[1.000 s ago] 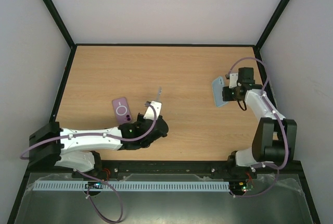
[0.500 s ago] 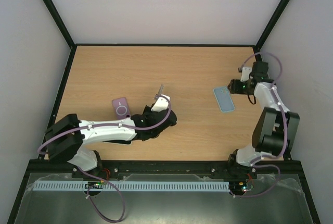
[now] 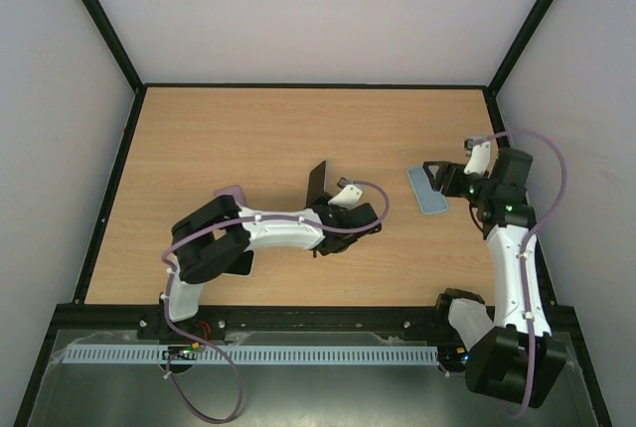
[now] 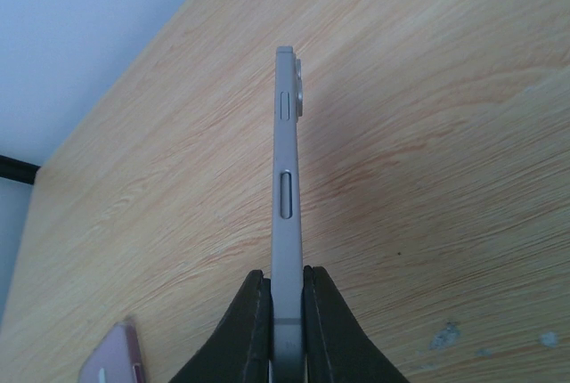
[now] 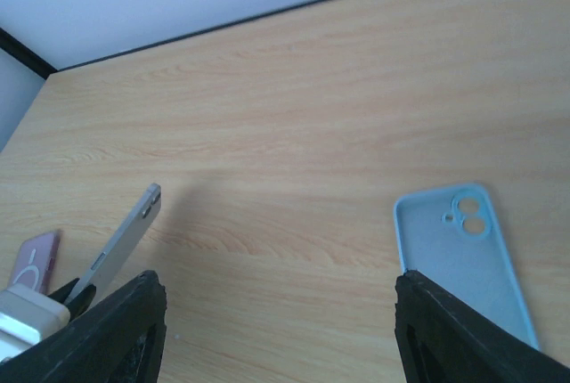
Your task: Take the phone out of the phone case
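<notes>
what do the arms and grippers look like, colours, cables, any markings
The left arm and right arm are built alike: white tubular links joined by chunky black joints, each trailed by a looping lilac cable. The left gripper and right gripper have matte black fingers tapering to rounded tips. No markings are visible.

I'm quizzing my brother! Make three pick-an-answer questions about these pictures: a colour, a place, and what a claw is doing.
1. Colour of the case beside the right claw? A. red B. light blue C. green
2. Where is the phone? A. inside that case B. in the left claw C. in the right claw
3. The right claw is: A. open B. shut on the case C. shut on the phone
Answers: B, it looks pale blue; B, that claw pinches its edge; A, it gapes wide, empty.
</notes>
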`<state>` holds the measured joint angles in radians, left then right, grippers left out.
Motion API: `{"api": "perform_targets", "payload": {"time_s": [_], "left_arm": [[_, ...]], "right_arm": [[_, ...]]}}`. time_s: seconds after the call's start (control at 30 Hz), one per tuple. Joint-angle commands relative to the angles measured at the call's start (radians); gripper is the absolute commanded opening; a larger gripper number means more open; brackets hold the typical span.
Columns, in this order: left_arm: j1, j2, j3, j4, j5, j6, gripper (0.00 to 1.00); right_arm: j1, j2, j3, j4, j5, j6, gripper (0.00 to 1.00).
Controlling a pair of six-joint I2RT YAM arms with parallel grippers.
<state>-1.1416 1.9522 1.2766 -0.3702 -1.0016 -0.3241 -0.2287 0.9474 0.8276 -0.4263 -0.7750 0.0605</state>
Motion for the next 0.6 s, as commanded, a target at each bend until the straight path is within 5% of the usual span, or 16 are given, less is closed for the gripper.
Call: {"api": "perform_targets", "payload": {"time_s": [0.0,0.27,0.57], "left_arm": [[0.025,0.056,0.047,-0.088,-0.110,0.049,0.02],[0.055,0.126,0.044,0.007,0.002,0.120,0.03],[0.059,0.210,0.086,-0.026,0.108,0.072,0.15]], "right_arm": [[0.000,-0.032,-0.099,0.170,-0.008,0.112,0.67],[0.001,-0.092,-0.151,0.207,0.019,0.099,0.68],[0.001,-0.193,-0.193,0.230,0.030,0.109,0.69]]}}
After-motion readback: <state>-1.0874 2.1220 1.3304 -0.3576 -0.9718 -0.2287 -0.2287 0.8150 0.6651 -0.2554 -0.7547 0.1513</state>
